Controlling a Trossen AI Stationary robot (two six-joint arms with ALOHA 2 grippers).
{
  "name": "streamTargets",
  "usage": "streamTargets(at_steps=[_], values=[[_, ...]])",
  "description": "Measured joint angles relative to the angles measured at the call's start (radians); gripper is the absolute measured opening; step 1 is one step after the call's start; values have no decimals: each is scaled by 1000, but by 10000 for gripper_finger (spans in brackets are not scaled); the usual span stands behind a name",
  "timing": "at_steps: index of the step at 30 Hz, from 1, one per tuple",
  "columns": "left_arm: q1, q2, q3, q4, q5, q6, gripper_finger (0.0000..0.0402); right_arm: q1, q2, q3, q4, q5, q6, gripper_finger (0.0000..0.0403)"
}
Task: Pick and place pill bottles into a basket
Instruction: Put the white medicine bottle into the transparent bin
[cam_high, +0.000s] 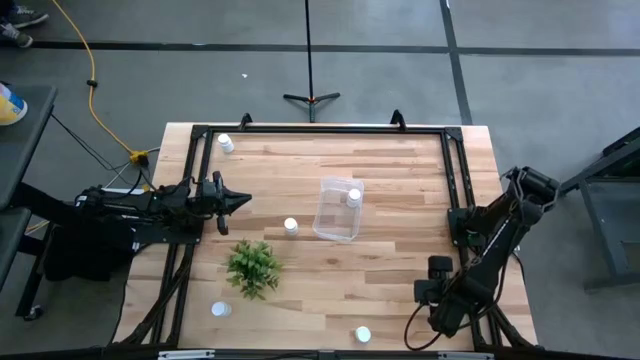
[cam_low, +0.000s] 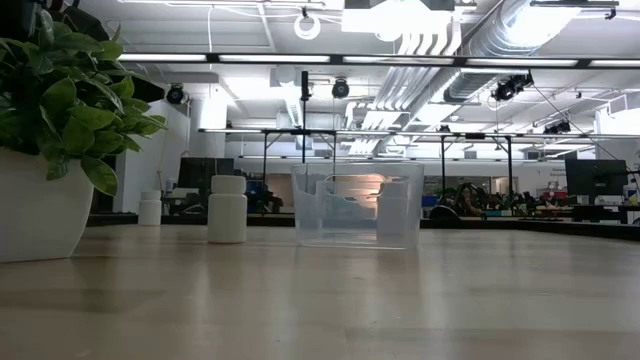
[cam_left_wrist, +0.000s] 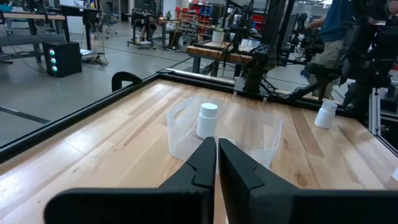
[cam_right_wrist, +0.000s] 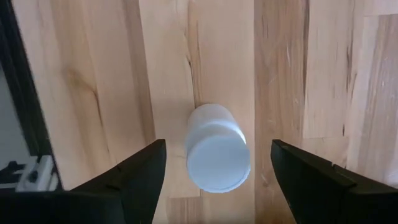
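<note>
At the desk's (cam_high: 400, 290) near edge, toward its right corner, the right end effector (cam_right_wrist: 217, 171) hangs with fingers spread wide on either side of a white pill bottle (cam_right_wrist: 217, 148) standing upright, not touching it. Another bottle (cam_high: 220, 309) stands near the near-left corner, beyond it the plant (cam_high: 252, 266), and a further bottle (cam_high: 290, 226) just left of the clear basket (cam_high: 333, 226) mid-desk, which holds one bottle (cam_high: 353, 197). The left end effector (cam_high: 238, 201), closed and empty, hovers by the left edge, and one more bottle (cam_high: 226, 143) stands at the far-left corner.
</note>
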Motion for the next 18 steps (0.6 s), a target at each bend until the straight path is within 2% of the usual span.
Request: streamTargets(at_steps=[7,14,18], values=[[0,0,0,0,0,0,30,41,42,0,0,-22,30,279],[0,0,0,0,-3,0,60,44,43,0,0,-20,45,279],[0,0,0,0,-3,0,60,44,43,0,0,-1,45,279]])
